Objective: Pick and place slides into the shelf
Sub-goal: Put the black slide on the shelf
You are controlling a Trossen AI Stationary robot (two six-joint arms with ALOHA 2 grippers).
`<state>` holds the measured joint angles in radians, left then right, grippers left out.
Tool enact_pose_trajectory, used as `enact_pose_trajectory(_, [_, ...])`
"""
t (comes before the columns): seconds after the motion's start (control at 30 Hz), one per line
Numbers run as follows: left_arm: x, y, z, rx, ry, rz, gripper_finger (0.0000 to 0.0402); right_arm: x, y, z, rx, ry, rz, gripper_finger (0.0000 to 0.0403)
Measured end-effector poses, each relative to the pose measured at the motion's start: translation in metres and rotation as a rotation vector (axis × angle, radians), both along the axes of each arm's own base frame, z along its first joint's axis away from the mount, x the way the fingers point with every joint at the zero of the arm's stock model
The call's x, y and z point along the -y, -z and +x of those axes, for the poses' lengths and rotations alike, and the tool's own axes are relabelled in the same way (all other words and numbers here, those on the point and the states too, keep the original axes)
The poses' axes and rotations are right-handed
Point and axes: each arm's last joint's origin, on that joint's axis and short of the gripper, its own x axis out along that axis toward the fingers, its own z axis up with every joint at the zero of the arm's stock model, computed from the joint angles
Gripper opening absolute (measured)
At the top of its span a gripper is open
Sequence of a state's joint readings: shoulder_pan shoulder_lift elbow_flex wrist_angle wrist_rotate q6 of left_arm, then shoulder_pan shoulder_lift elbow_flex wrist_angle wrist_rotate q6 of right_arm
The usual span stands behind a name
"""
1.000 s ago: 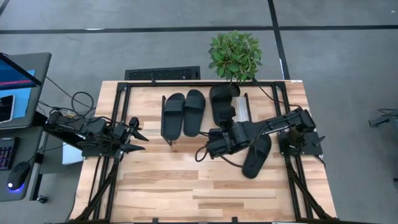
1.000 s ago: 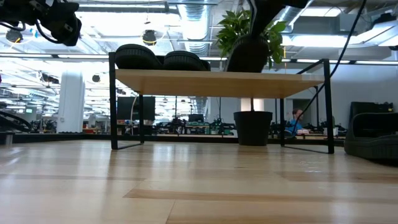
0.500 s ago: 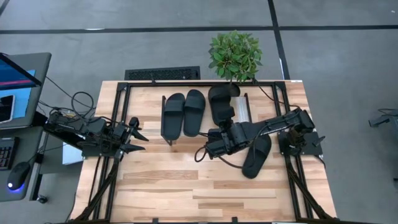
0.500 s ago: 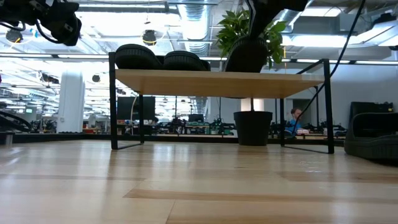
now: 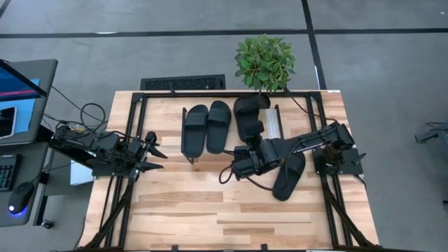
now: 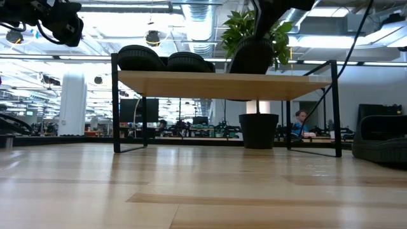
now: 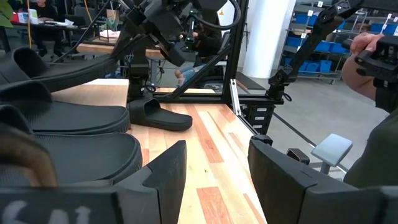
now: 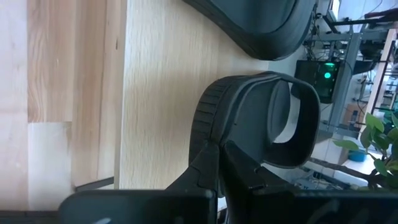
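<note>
Two black slides (image 5: 207, 128) lie side by side on the shelf (image 6: 191, 84), toward its left end. Over the shelf's right part, beside its pale strip (image 5: 273, 126), my right gripper (image 5: 250, 145) is shut on a third slide (image 5: 248, 115). That slide also shows in the low view (image 6: 252, 56). A fourth slide (image 5: 289, 175) lies flat on the tabletop to the right of the shelf, partly under my right arm. My left gripper (image 5: 152, 150) waits open at the table's left edge and points level toward the shelf, with nothing between its fingers (image 7: 168, 174). My right gripper pinches the rim of the sole (image 8: 206, 140) at the slide's near end between its two fingers. The fingers slant down from the table's near right and lie along the slide. The slide stretches toward the far edge, strap (image 8: 295, 118) at the far part; whether it rests on the shelf board I cannot tell.
A potted plant (image 5: 264, 63) stands at the far edge behind the shelf, and a keyboard (image 5: 183, 82) lies beyond the far left. Black frame rails (image 5: 117, 203) run along both table sides. Bare tabletop (image 5: 210, 210) lies in front of the shelf. A person's hand (image 7: 367, 59) shows beyond the table.
</note>
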<state>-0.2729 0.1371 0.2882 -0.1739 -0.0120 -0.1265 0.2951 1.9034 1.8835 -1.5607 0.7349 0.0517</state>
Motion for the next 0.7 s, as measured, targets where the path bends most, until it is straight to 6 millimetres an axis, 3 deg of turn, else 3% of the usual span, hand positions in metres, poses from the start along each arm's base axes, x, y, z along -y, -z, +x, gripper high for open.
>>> enact_pose_trajectory(0.7, [0.0000, 0.0000, 0.0000, 0.000, 0.000, 0.002, 0.0160, -0.0099, 0.0003, 0.0060, 0.057, -0.048, 0.049, 0.0000])
